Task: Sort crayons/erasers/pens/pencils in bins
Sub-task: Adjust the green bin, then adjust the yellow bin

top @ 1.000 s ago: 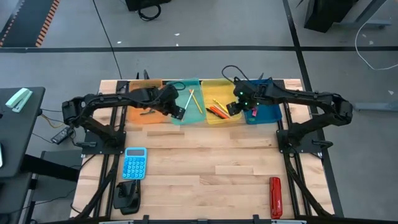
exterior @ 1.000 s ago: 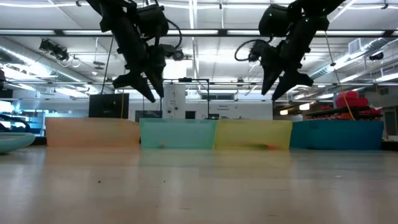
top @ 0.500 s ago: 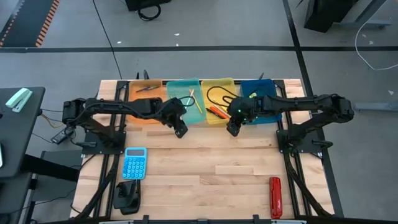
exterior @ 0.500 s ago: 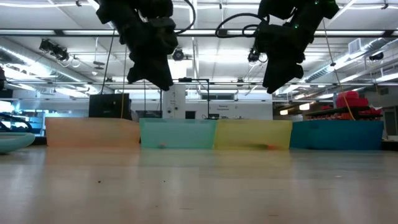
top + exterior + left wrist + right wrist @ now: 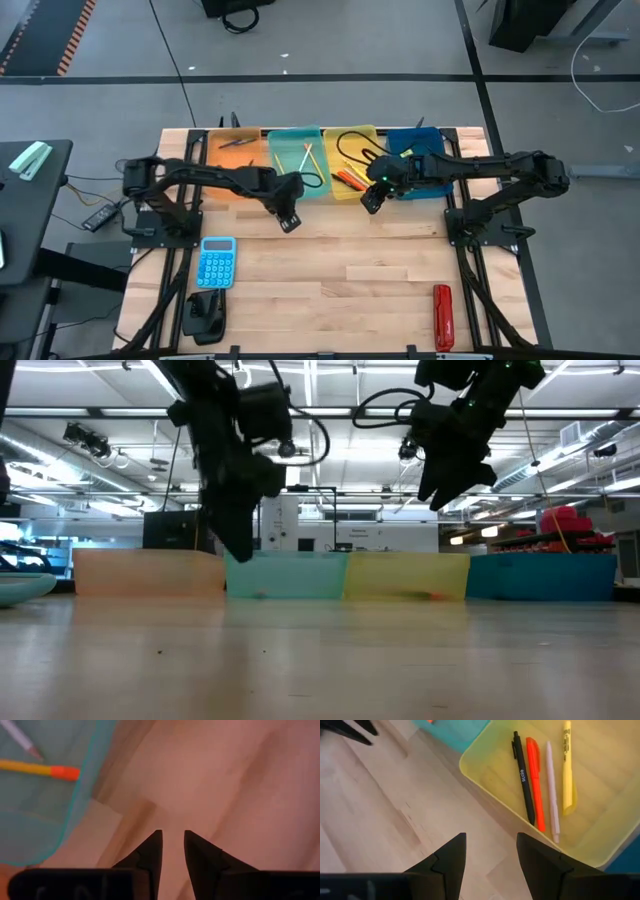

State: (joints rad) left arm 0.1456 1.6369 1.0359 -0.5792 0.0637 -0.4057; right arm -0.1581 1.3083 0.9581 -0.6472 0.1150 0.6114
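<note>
- The left gripper (image 5: 172, 851) shows jaws nearly closed, with a thin gap and nothing between them, over bare desk (image 5: 330, 270) just below the teal bin (image 5: 297, 160).
- The right gripper (image 5: 490, 852) holds its jaws part open and empty, at the yellow bin's (image 5: 352, 160) lower edge.
- Judged step: between picks; no loose item to sort shows on the desk, so sorting looks nearly done.
- Both the right wrist view and the high view show a black pen (image 5: 524, 777) among the sticks; the high view alone shows the calculator (image 5: 216, 262).

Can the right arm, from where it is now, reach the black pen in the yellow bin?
Probably yes. The right gripper hangs open just outside the yellow bin, and the black pen lies uncovered near that edge, beside an orange pen.
</note>
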